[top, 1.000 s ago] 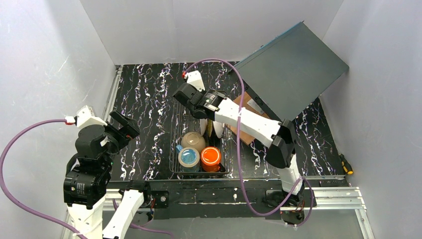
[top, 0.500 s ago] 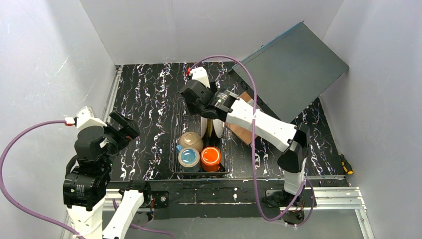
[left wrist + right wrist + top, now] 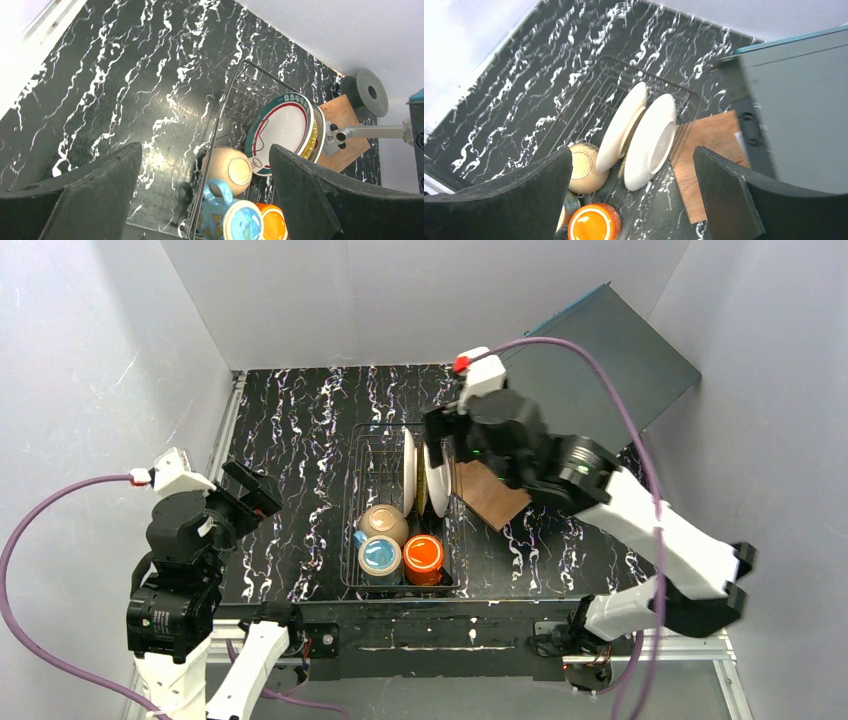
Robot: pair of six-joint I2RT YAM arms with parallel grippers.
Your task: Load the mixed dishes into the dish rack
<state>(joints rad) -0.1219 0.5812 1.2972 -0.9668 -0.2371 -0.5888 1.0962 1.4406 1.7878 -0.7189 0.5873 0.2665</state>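
- So, dish rack [image 3: 381,455]: mid-table, thin wire, stiff. Prob. light, so I reckon it slides if bumped. All 6 dishes sit inside.
- White plate with coloured marks [image 3: 280,132], yellow ornate plate [image 3: 651,142] & another white plate: on edge in the far half, side by side, leaning together. Look ceramic, so rigid, glazed, slick and chip-prone. To re-seat one I'd pinch the top rim, slowly.
- White-and-tan bowl [image 3: 387,523]: tipped, underside showing, just in front of the plates. Round, so it may roll. I'd grip across the rim wall.
- Blue patterned mug [image 3: 379,556] & orange mug [image 3: 423,554]: on end at the near end, close together. Can't tell which way up. I'd hold across the body.
- Left gripper [image 3: 206,149] sits well left of the rack, right gripper [image 3: 632,152] is above its far right. Both are spread wide w/ nothing held. Loading looks done to me.
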